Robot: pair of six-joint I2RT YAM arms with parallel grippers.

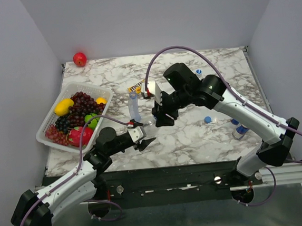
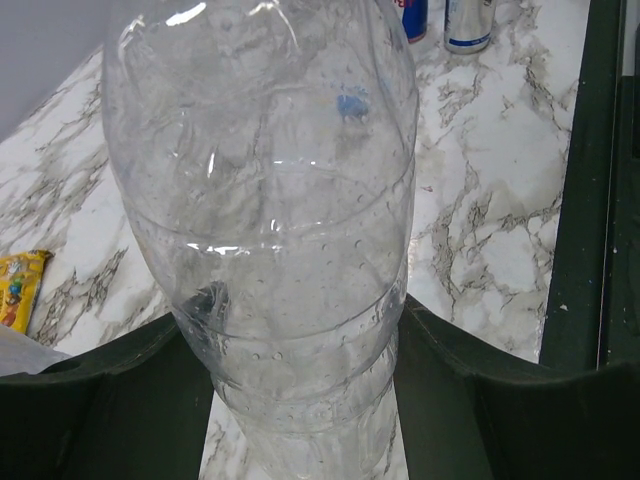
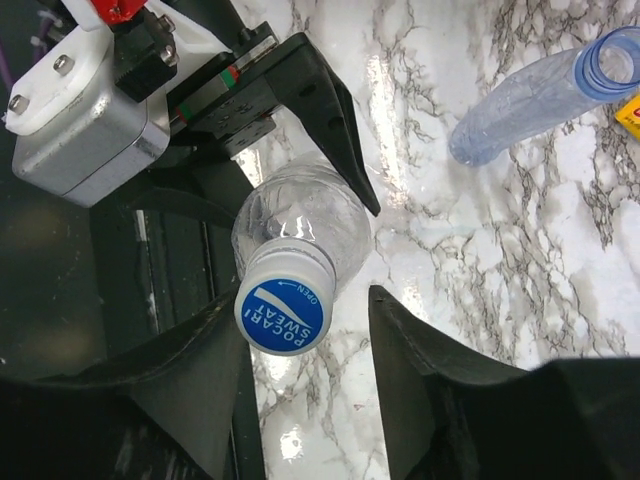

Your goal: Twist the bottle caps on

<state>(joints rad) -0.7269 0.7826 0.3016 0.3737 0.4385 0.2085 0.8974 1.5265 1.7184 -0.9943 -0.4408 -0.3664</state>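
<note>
My left gripper [image 2: 300, 400] is shut on the lower body of a wide clear bottle [image 2: 270, 230], one dark finger on each side. In the right wrist view the same bottle [image 3: 300, 225] wears a blue and white cap [image 3: 285, 305] on its neck. My right gripper [image 3: 310, 320] stands open around that cap, which sits close to the left finger with a gap to the right one. From the top view, both grippers meet at the table's middle [image 1: 155, 126]. A slim blue-tinted bottle [image 1: 134, 106] stands uncapped just behind. A loose blue cap [image 1: 208, 119] lies to the right.
A white basket [image 1: 48, 122] of fruit sits at the left, and a red apple [image 1: 79, 59] lies at the back left corner. A yellow sweet packet [image 1: 136, 87] lies behind the slim bottle. Blue and silver cans [image 2: 468, 25] stand near the right side.
</note>
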